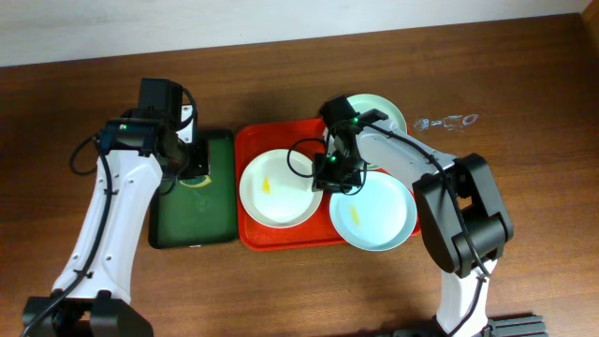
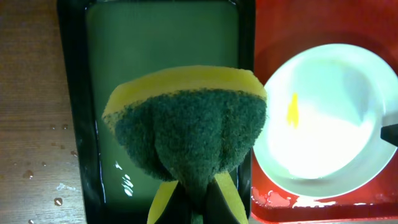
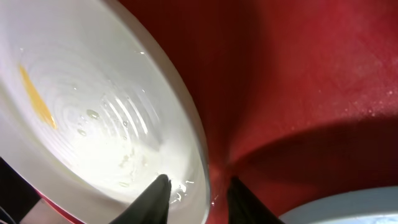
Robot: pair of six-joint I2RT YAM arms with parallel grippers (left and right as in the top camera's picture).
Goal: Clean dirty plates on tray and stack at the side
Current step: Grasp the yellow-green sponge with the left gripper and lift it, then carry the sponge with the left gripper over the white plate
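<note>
A white plate (image 1: 278, 187) with a yellow smear lies on the red tray (image 1: 253, 140). A mint plate (image 1: 372, 213), also smeared, overhangs the tray's front right corner. Another mint plate (image 1: 384, 110) sits at the back right, partly behind my right arm. My right gripper (image 3: 198, 180) stands open astride the white plate's (image 3: 93, 93) right rim, one finger inside and one outside over the tray (image 3: 298, 74). My left gripper (image 2: 194, 193) is shut on a green and yellow sponge (image 2: 186, 130), held above the dark green tray (image 2: 155, 43) beside the white plate (image 2: 323, 124).
The dark green tray (image 1: 201, 220) lies left of the red one and holds a thin film of water. Water droplets (image 1: 447, 121) spot the wooden table at the back right. An edge of the front mint plate (image 3: 348, 208) shows beside my right gripper.
</note>
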